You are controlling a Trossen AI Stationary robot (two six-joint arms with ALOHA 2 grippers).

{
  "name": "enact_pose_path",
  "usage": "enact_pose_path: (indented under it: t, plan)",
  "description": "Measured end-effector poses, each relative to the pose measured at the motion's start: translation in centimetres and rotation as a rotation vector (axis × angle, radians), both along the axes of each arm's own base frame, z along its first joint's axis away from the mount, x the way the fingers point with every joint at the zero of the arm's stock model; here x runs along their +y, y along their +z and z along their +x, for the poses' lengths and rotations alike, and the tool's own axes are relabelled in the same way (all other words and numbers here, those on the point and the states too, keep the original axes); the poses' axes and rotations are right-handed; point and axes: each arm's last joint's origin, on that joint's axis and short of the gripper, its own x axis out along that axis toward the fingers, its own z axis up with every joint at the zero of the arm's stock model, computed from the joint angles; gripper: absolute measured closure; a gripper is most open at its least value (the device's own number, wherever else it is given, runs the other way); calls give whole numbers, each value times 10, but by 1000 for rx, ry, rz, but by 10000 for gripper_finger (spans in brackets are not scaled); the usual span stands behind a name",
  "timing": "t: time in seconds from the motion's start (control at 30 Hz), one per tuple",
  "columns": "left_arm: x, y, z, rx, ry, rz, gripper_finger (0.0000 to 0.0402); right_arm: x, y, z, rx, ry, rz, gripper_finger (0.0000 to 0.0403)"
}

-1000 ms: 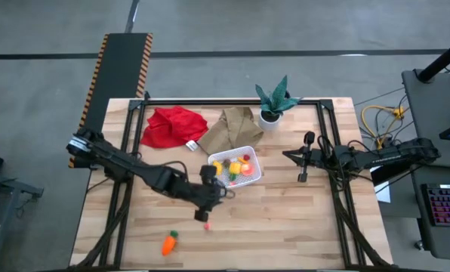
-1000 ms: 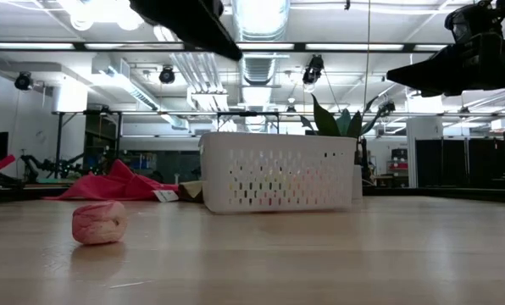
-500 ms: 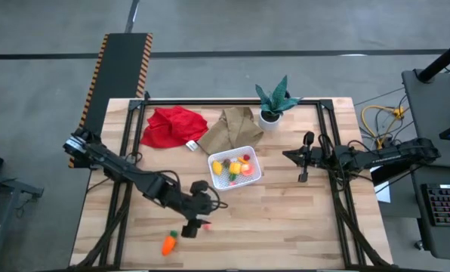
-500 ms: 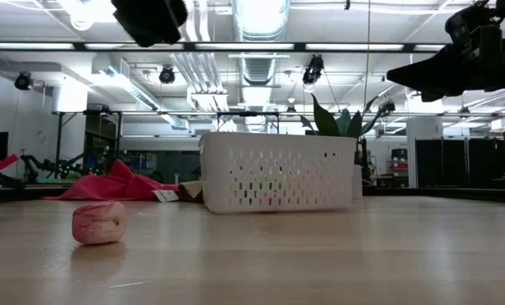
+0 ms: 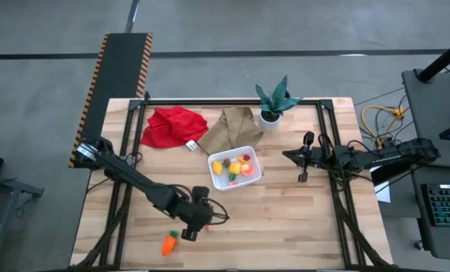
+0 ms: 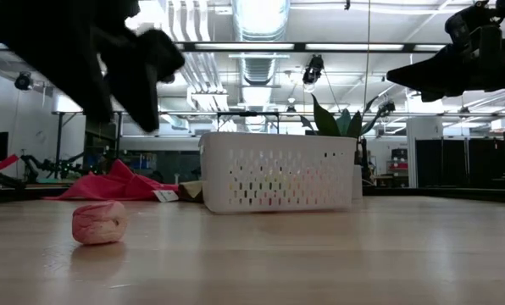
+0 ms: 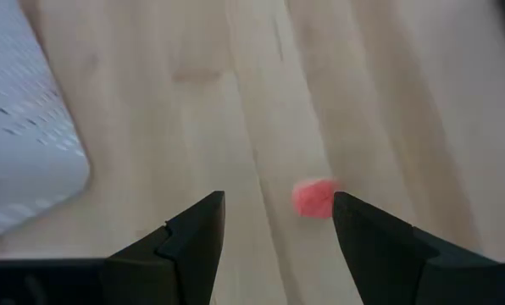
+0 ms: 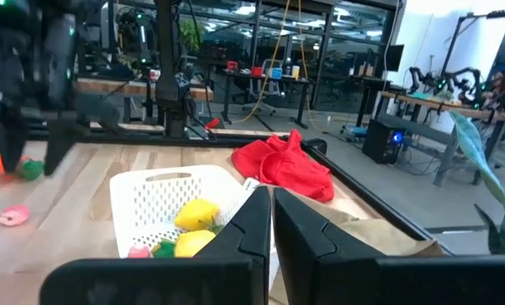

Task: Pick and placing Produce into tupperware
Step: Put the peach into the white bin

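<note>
Berry (image 7: 314, 199) lies loose on the counter (image 5: 285, 215), between the left pincer's (image 7: 278, 224) spread fingers. Lower straight, then pinch gently so it cannot roll.

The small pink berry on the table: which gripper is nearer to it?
Left. The left gripper hangs open just above the pink berry, near the carrot. The right gripper waits, fingers shut, far across the table beyond the tupperware.

I'm working in a robotics lab or workshop: exposed ceiling ducts (image 6: 257, 63) and strip lights overhead, a grey concrete floor (image 5: 285, 30), glass partitions, benches with cables and computers (image 8: 380, 135) behind, and another robot arm (image 8: 426, 78) on a far bench.
</note>
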Motion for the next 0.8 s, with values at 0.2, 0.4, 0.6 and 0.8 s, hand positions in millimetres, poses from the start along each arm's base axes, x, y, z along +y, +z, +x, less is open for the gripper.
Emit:
enact_pose_path:
  t: [0.2, 0.4, 0.6, 0.8]
  plan:
    - [-8, -26, 8, 79, -31, -20, 196, 0, 0, 0, -7, 1, 35, 394]
    - [-11, -33, 11, 109, -57, -62, 196, 0, 0, 0, 1, 0, -2, 394]
    - [-14, -33, 15, 69, -63, -81, 196, 0, 0, 0, 3, 0, -11, 394]
    - [-15, -44, 18, 84, -62, -72, 196, 0, 0, 0, 7, -1, -28, 394]
